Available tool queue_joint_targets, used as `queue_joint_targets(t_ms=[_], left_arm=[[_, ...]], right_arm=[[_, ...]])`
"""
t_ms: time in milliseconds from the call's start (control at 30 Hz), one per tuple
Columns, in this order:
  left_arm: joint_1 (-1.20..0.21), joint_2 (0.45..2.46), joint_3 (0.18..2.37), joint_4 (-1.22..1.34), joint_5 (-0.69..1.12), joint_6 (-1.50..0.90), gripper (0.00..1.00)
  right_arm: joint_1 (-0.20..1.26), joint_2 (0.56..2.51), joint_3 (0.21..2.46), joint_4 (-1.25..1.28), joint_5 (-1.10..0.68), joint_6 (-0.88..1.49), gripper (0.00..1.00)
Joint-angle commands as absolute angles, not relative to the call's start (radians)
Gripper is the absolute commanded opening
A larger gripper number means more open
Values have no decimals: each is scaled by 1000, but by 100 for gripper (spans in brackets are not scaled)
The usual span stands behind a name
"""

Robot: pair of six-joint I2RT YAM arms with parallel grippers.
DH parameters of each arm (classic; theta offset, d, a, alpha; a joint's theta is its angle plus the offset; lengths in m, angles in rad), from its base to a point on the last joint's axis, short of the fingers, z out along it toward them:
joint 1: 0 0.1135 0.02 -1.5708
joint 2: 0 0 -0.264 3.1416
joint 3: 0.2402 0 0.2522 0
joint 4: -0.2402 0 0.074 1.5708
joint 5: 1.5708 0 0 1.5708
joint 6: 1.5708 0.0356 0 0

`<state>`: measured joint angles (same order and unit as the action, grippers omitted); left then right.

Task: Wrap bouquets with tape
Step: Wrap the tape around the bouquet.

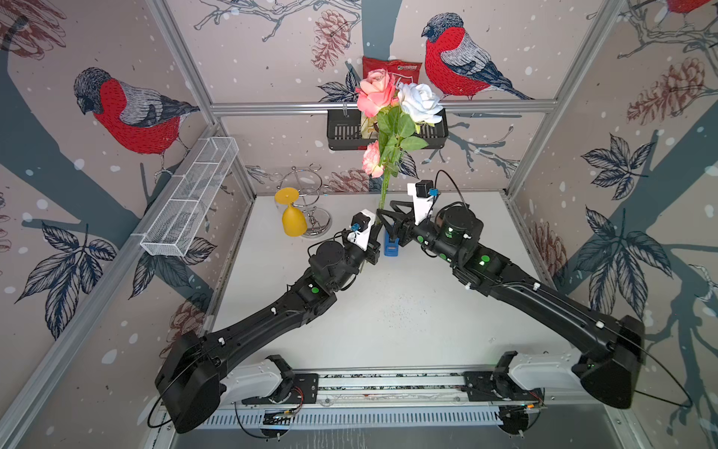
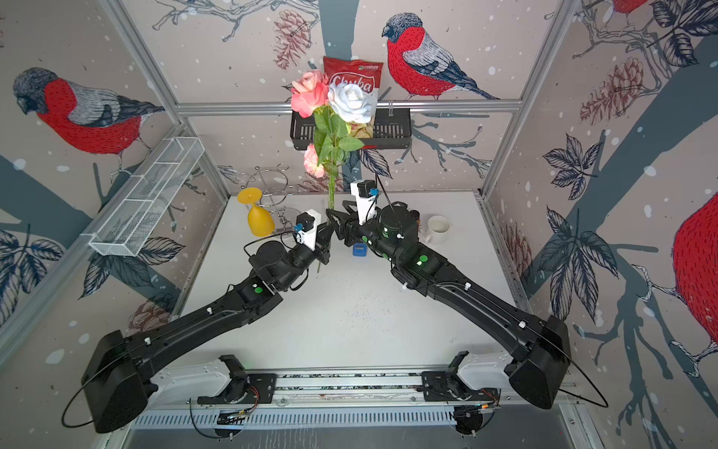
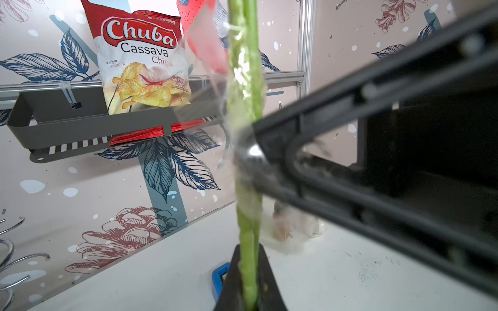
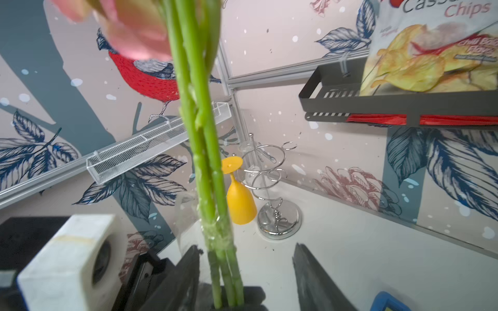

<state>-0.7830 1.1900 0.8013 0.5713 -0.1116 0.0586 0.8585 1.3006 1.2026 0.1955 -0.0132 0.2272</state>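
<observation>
The bouquets (image 1: 394, 116) (image 2: 334, 128) are one upright bunch of pink and white roses above the table's middle. My left gripper (image 1: 373, 230) (image 2: 327, 238) (image 3: 249, 253) is shut on the lower stems (image 3: 245, 188). My right gripper (image 1: 384, 217) (image 2: 335, 219) (image 4: 246, 253) is open and straddles the stems (image 4: 199, 134) just above, with the stems close to one of its fingers (image 4: 192, 258). A band of clear tape (image 3: 244, 80) (image 4: 218, 231) clings round the stems, a loose flap trailing off. The blue tape dispenser (image 1: 391, 247) (image 2: 360, 250) (image 3: 219, 277) stands on the table below both grippers.
A yellow goblet (image 1: 294, 221) hangs upside down on a wire rack (image 1: 316, 223) at the back left. A black wall basket (image 1: 342, 132) holds a chips bag (image 2: 351, 79). A white mesh shelf (image 1: 190, 198) lines the left wall. A white mug (image 2: 438, 228) stands behind the right arm.
</observation>
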Motion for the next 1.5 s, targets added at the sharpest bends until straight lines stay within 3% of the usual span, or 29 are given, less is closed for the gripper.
queue_joint_targets(t_ms=[0, 567, 767, 933, 1000, 1033, 1133, 1233, 1333, 1467], left_arm=[[-784, 1194, 798, 621, -118, 58, 0], [-791, 1211, 800, 631, -149, 83, 0], [-796, 1212, 790, 653, -242, 96, 0], [-796, 1221, 800, 654, -282, 103, 0], [-795, 1223, 806, 648, -253, 99, 0], [-795, 1224, 815, 632, -235, 92, 4], [-774, 1218, 848, 562, -129, 62, 46], [-719, 1196, 862, 528, 99, 19, 72], [-669, 1181, 842, 589, 308, -45, 86], [-663, 1184, 815, 686, 510, -90, 84]], right_arm=[[860, 1300, 1215, 278, 88, 266, 53], [856, 1422, 1329, 232, 105, 305, 48], [855, 1468, 1387, 186, 131, 328, 31], [865, 1452, 1363, 248, 86, 315, 2], [871, 1438, 1350, 265, 68, 298, 0], [874, 1429, 1342, 274, 48, 279, 0], [873, 1384, 1302, 311, -18, 225, 0], [867, 1324, 1261, 325, -110, 162, 0], [859, 1274, 1238, 327, -236, 124, 0], [852, 1210, 1199, 368, -359, 120, 0]])
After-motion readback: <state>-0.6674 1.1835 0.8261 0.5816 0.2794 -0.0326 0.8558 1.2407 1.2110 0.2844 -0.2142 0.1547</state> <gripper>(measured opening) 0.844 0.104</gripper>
